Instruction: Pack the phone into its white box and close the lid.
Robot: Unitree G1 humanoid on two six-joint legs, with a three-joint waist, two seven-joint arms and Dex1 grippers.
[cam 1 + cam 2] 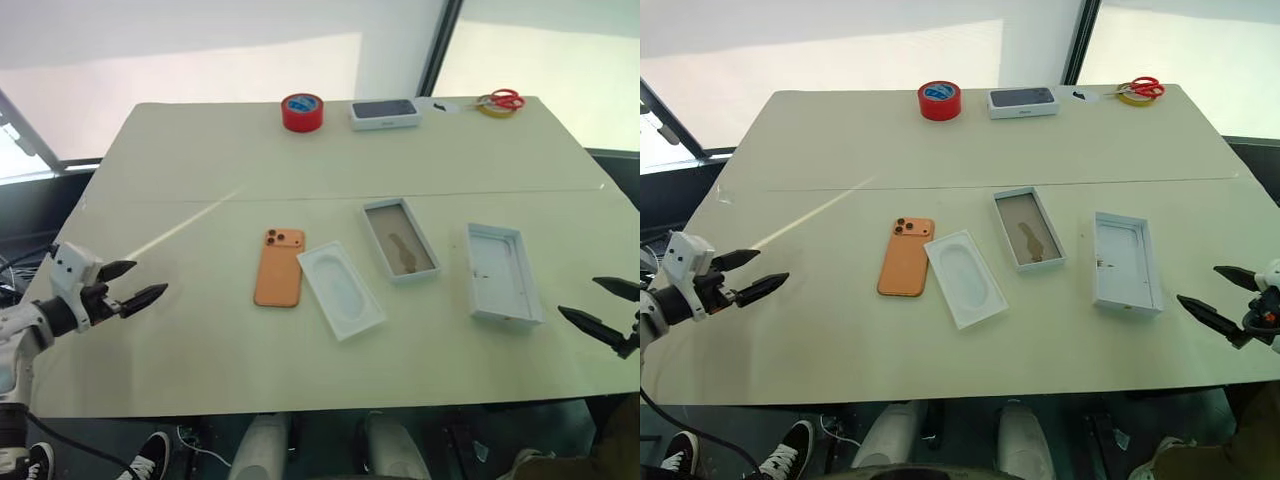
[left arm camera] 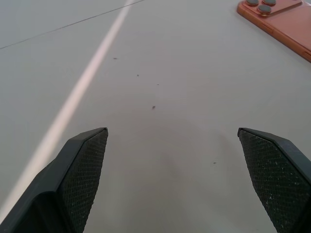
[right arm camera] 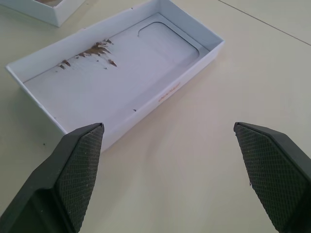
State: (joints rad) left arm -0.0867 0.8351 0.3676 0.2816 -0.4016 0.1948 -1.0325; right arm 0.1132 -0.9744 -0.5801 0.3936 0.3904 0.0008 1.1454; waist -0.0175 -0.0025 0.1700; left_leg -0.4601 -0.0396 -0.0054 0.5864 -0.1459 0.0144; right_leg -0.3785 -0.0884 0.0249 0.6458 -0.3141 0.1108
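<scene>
Presently on the worktop [image 1: 200,330]: one phone [image 1: 279,267], orange, back up, lenses at its upper end, lying centre-left of the frame with its long axis running up the picture; one white box [image 1: 400,240], tan-floored, right of centre; one lid [image 1: 503,272], further right; one white moulded insert [image 1: 341,290] between phone and box, just beside the phone. Left claw [image 1: 128,284], lower left, spread wide and holding nothing, points toward the phone, which lies to its right; it is judged the nearer arm. Right claw [image 1: 1222,297], lower right, likewise wide and empty, sits near the lid.
</scene>
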